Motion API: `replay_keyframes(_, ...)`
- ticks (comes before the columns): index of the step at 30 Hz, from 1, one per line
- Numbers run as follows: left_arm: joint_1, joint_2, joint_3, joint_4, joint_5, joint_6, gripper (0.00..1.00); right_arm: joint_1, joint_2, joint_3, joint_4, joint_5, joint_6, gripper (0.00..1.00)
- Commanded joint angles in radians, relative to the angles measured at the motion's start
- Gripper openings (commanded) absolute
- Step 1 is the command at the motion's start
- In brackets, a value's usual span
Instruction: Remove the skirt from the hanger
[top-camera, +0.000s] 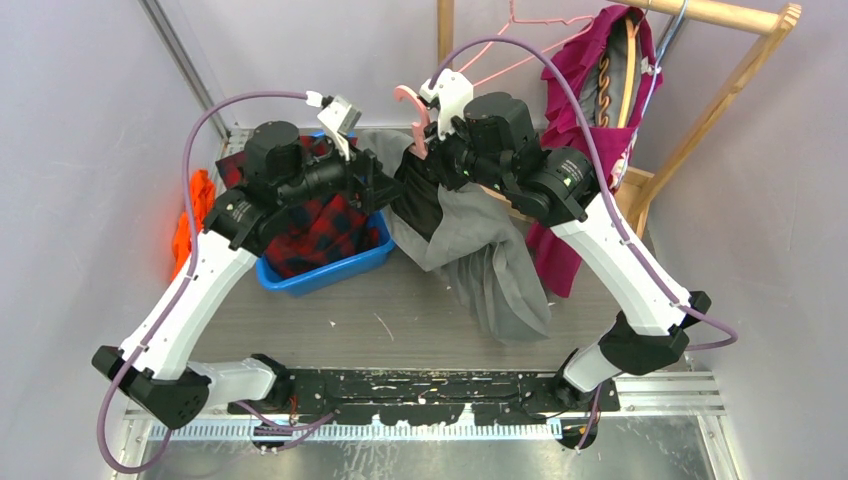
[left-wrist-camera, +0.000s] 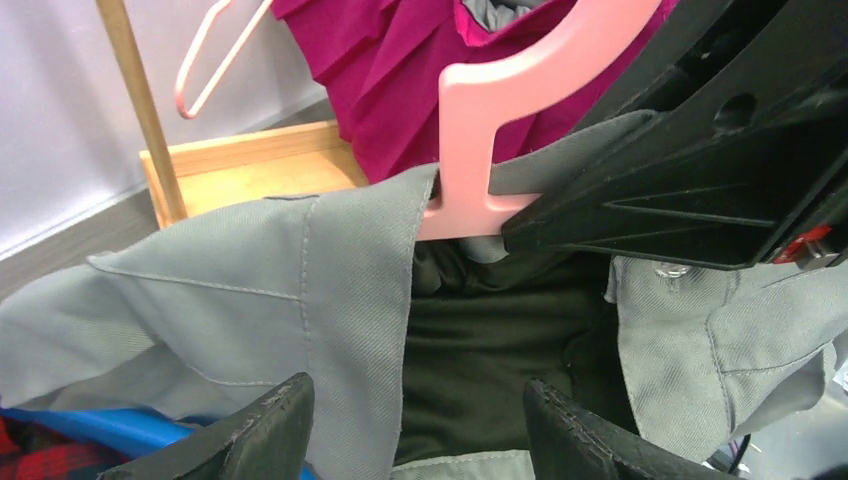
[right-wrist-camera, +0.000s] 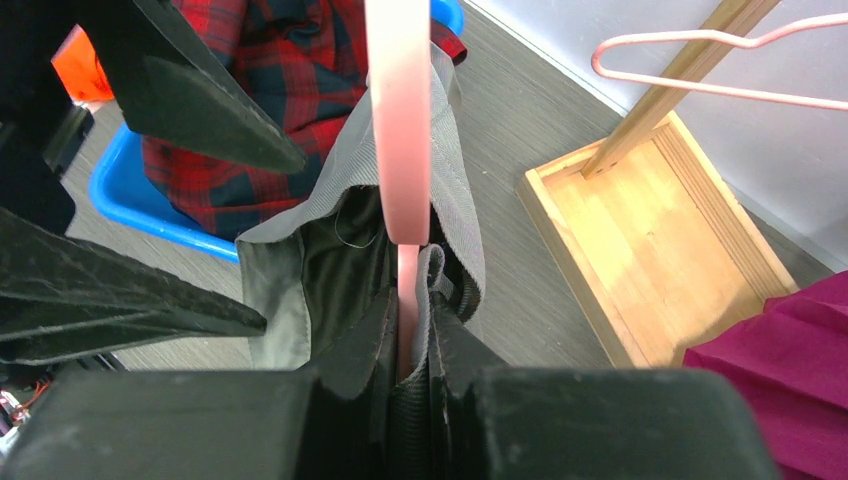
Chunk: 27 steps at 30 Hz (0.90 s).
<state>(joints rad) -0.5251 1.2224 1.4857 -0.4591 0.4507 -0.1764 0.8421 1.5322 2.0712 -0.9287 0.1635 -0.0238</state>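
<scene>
A grey skirt (top-camera: 480, 250) with dark lining hangs from a pink hanger (top-camera: 412, 112) held up over the table. My right gripper (right-wrist-camera: 408, 318) is shut on the pink hanger (right-wrist-camera: 400, 120), with a fold of grey waistband pinched in too. My left gripper (left-wrist-camera: 415, 420) is open, its fingers (left-wrist-camera: 262, 430) on either side of the skirt's grey waistband (left-wrist-camera: 300, 290) and dark lining (left-wrist-camera: 490, 340), just under the hanger (left-wrist-camera: 490, 110). In the top view the left gripper (top-camera: 385, 185) sits at the skirt's left edge.
A blue bin (top-camera: 325, 262) with red plaid cloth sits under the left arm. An orange cloth (top-camera: 190, 215) lies at the far left. A wooden rack (top-camera: 700, 110) at the back right carries a magenta garment (top-camera: 590, 90) and an empty pink wire hanger (top-camera: 530, 30).
</scene>
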Motion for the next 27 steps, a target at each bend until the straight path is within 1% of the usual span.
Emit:
replay_keyframes(1, -0.016, 0.013, -0.015, 0.053, 0.013, -0.004, 0.75, 0.007, -0.015, 0.062, 0.101, -0.006, 0.006, 0.01)
replay_keyframes(3, -0.021, 0.026, -0.017, 0.049, -0.023, 0.005, 0.75, 0.008, -0.015, 0.061, 0.100, -0.007, 0.007, 0.01)
replay_keyframes(5, -0.024, 0.039, -0.014, 0.042, -0.091, 0.017, 0.75, 0.009, -0.017, 0.061, 0.100, -0.007, 0.008, 0.01)
replay_keyframes(6, -0.024, 0.040, -0.010, 0.038, -0.134, 0.023, 0.73, 0.010, -0.018, 0.061, 0.099, -0.007, 0.008, 0.01)
replay_keyframes(7, -0.024, 0.072, -0.006, 0.035, -0.184, 0.029, 0.71, 0.011, -0.019, 0.060, 0.099, -0.007, 0.009, 0.01)
replay_keyframes(8, -0.025, 0.087, 0.009, 0.027, -0.230, 0.038, 0.66, 0.011, -0.022, 0.059, 0.098, -0.007, 0.010, 0.01)
replay_keyframes(9, -0.024, 0.102, 0.026, 0.019, -0.276, 0.054, 0.59, 0.011, -0.023, 0.058, 0.097, -0.007, 0.010, 0.01)
replay_keyframes(10, -0.024, 0.115, 0.045, 0.005, -0.301, 0.075, 0.41, 0.010, -0.026, 0.057, 0.095, -0.006, 0.010, 0.01)
replay_keyframes(11, -0.025, 0.132, 0.067, -0.008, -0.322, 0.096, 0.20, 0.011, -0.027, 0.057, 0.092, -0.003, 0.009, 0.01)
replay_keyframes(12, -0.024, 0.143, 0.087, -0.025, -0.352, 0.111, 0.03, 0.011, -0.028, 0.056, 0.089, -0.002, 0.008, 0.01)
replay_keyframes(13, -0.024, 0.148, 0.101, -0.031, -0.376, 0.124, 0.00, 0.010, -0.030, 0.054, 0.087, -0.001, 0.006, 0.01)
replay_keyframes(20, -0.025, 0.192, 0.220, -0.065, -0.511, 0.212, 0.00, 0.010, -0.034, 0.032, 0.066, -0.006, 0.002, 0.01)
replay_keyframes(23, -0.024, 0.215, 0.307, -0.081, -0.575, 0.253, 0.00, 0.011, -0.039, 0.013, 0.047, -0.013, 0.003, 0.01)
replay_keyframes(27, -0.024, 0.265, 0.403, -0.090, -0.616, 0.309, 0.00, 0.010, -0.046, -0.017, 0.035, -0.023, 0.018, 0.01)
